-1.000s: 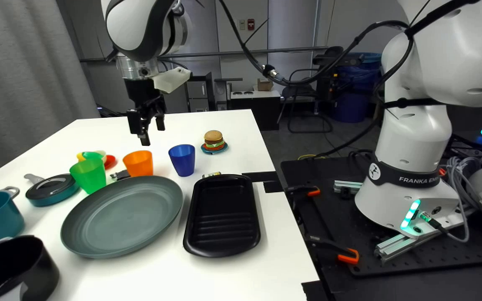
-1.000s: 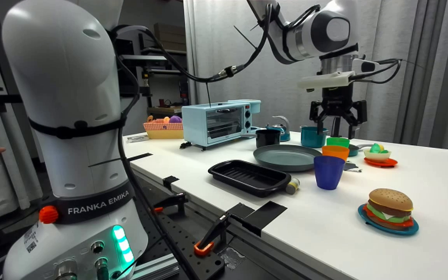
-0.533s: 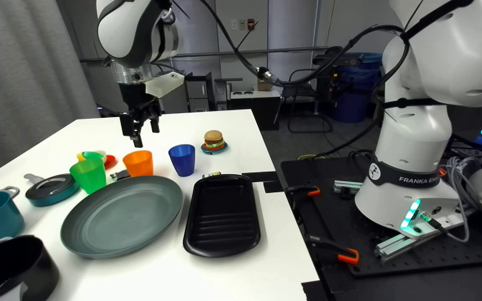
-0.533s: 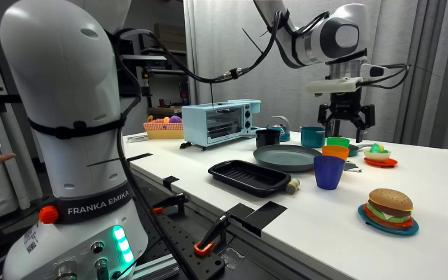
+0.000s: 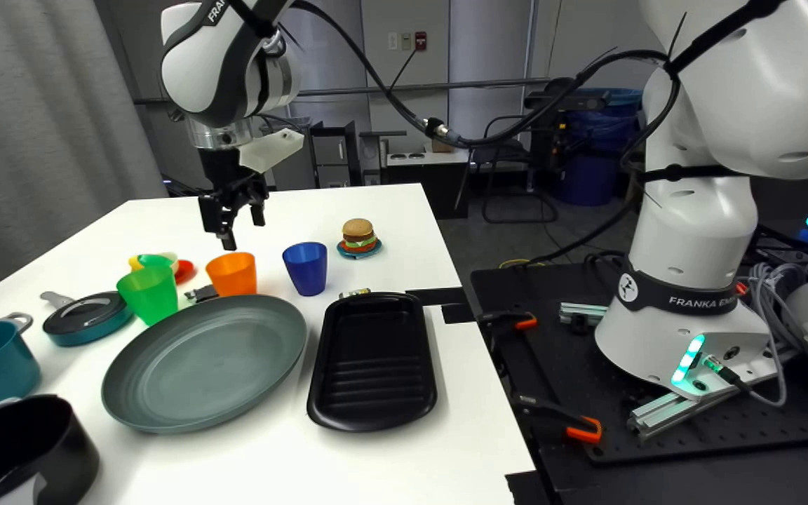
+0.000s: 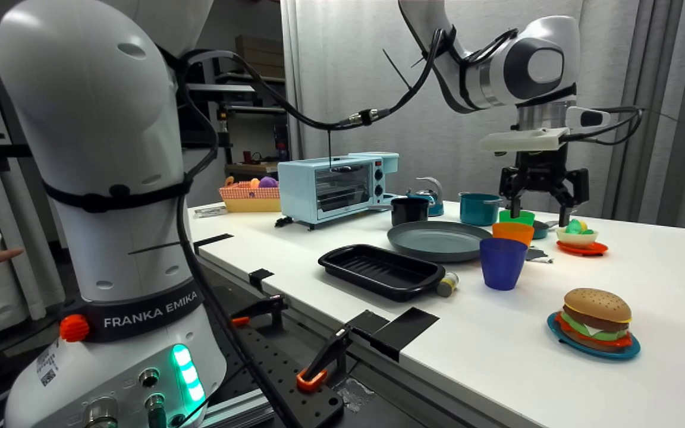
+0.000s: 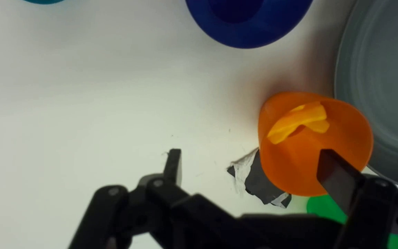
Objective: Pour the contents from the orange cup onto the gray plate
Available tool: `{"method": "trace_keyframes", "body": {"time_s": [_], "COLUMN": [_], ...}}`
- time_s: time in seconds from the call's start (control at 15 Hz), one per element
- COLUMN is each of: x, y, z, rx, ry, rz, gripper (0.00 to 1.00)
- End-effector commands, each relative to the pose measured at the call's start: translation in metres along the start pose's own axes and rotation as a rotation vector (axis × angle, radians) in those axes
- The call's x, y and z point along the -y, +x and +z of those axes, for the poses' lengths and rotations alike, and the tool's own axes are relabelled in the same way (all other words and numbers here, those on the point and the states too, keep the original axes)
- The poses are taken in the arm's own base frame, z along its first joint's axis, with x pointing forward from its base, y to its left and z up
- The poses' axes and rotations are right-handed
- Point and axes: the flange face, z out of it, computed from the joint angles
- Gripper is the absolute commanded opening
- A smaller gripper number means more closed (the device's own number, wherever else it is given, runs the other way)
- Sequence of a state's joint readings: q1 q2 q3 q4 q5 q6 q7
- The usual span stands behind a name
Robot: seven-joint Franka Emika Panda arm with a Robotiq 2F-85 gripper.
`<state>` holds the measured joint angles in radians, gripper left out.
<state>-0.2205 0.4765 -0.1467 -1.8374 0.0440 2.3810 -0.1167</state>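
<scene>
The orange cup (image 5: 233, 275) stands upright on the table beside the gray plate (image 5: 204, 365); both also show in an exterior view, the cup (image 6: 513, 233) and the plate (image 6: 437, 241). In the wrist view the orange cup (image 7: 292, 159) holds the yellow stick-shaped contents (image 7: 302, 116), and the gray plate (image 7: 392, 69) lies at the right. My gripper (image 7: 250, 152) is open and empty. One finger overlaps the cup in this view; the other is over bare table. In both exterior views the gripper (image 5: 243, 231) (image 6: 540, 219) hangs above table height, apart from the cup.
A blue cup (image 5: 305, 268) and a green cup (image 5: 149, 294) flank the orange cup. A black ridged tray (image 5: 374, 365) lies beside the plate. A toy burger (image 6: 596, 318) and a bowl on a red saucer (image 6: 577, 238) stand nearby. A teal pan (image 5: 88, 319) lies beyond the green cup.
My open gripper has moved right and down in an exterior view, and slightly left and down in an exterior view from elsewhere. The cups and plate have not moved.
</scene>
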Motion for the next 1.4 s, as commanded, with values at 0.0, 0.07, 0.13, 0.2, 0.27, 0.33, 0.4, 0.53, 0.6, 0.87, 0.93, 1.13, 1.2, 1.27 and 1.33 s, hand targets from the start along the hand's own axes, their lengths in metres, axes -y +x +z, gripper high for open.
{"method": "trace_keyframes", "body": {"time_s": [0.0,0.07,0.13,0.2,0.27,0.33,0.4,0.53,0.6,0.87,0.93,1.13,1.2,1.27,1.33], "x": [-0.010,-0.011,-0.011,-0.011,-0.012,-0.011,-0.011,-0.010,-0.009,-0.006,-0.005,-0.002,-0.001,0.000,0.001], "y": [0.010,0.009,0.009,0.008,0.008,0.007,0.007,0.006,0.006,0.007,0.007,0.010,0.010,0.011,0.011], "z": [0.008,0.011,0.014,0.017,0.020,0.024,0.027,0.033,0.036,0.042,0.042,0.040,0.039,0.037,0.036], "rx": [0.009,0.013,0.017,0.023,0.027,0.032,0.038,0.047,0.049,0.057,0.058,0.053,0.052,0.050,0.048], "ry": [0.007,0.006,0.005,0.005,0.005,0.005,0.005,0.004,0.003,-0.003,-0.004,-0.007,-0.009,-0.010,-0.012], "rz": [0.026,0.027,0.028,0.028,0.027,0.026,0.025,0.023,0.021,0.009,0.007,0.001,-0.001,-0.004,-0.007], "gripper": [1.00,1.00,1.00,1.00,1.00,1.00,1.00,1.00,0.75,0.48,0.41,0.18,0.09,0.02,0.00]}}
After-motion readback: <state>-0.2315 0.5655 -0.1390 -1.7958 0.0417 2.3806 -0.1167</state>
